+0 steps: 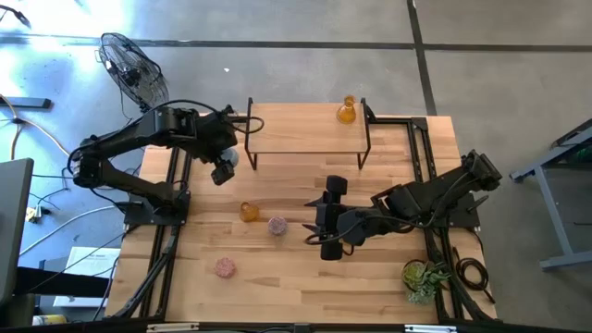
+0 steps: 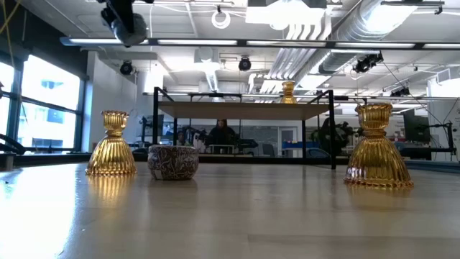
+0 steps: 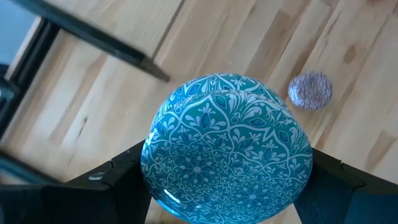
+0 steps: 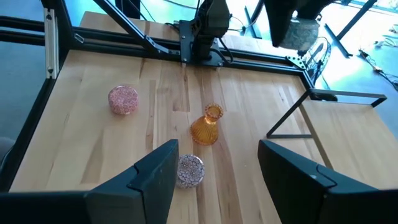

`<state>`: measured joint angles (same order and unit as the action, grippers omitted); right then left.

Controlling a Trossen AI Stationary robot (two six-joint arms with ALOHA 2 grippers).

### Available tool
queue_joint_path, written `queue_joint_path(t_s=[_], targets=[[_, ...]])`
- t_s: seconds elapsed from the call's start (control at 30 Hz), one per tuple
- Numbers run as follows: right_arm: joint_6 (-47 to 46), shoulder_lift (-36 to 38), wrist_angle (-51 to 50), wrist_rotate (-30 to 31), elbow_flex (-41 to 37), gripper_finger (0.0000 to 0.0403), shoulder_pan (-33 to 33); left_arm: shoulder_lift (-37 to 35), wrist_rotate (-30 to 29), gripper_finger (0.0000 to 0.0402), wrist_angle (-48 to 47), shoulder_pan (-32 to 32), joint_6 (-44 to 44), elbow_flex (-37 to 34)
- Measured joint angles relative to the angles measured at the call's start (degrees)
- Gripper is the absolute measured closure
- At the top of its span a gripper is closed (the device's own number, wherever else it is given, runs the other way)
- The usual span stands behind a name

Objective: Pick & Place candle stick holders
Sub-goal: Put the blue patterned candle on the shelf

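Wooden table, small shelf at the far edge with one amber holder upright on top. Left gripper is clamped on the blue holder near the shelf's left end. Right gripper hangs open mid-table beside an upright amber one.

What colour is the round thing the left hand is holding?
The round candle stick holder is blue-green with a white leafy swirl pattern, seen best in the left wrist view.

Blue holder (base) cut off.
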<state>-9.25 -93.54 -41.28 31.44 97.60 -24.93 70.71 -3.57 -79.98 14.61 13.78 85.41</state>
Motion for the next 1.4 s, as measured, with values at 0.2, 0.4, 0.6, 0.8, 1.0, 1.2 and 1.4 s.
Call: queue_joint_path(t_s=[0.2,0.4,0.6,0.8,1.0,1.2,1.4], targets=[[-0.81,0.00,-0.04,0.24,0.00,0.0186,0.02,4.85,-1.78,0.0110,4.25,0.02,-1.83,0.00],[-0.79,0.01,-0.18,0.31,0.00,0.0186,0.02,10.97,-2.21,0.0110,8.25,1.42,-8.87,2.40],[-0.79,0.00,-0.57,0.20,0.00,0.0186,0.02,17.29,1.48,0.0110,7.78,4.17,-12.28,11.10],[-0.86,0.00,-1.67,0.17,0.00,0.0186,0.02,22.86,1.81,0.0110,3.01,10.28,-15.37,22.42],[-1.21,-0.10,-2.60,0.44,0.00,0.0186,0.02,27.66,6.98,0.0110,-0.67,18.76,-16.39,30.62],[-1.05,-0.24,-2.86,1.72,0.00,0.0186,0.04,32.06,11.79,0.0110,-0.56,24.13,-17.47,31.28],[-0.82,-0.28,-2.86,4.56,0.00,0.0186,0.04,37.29,9.47,0.0110,1.73,26.12,-20.05,31.21]])
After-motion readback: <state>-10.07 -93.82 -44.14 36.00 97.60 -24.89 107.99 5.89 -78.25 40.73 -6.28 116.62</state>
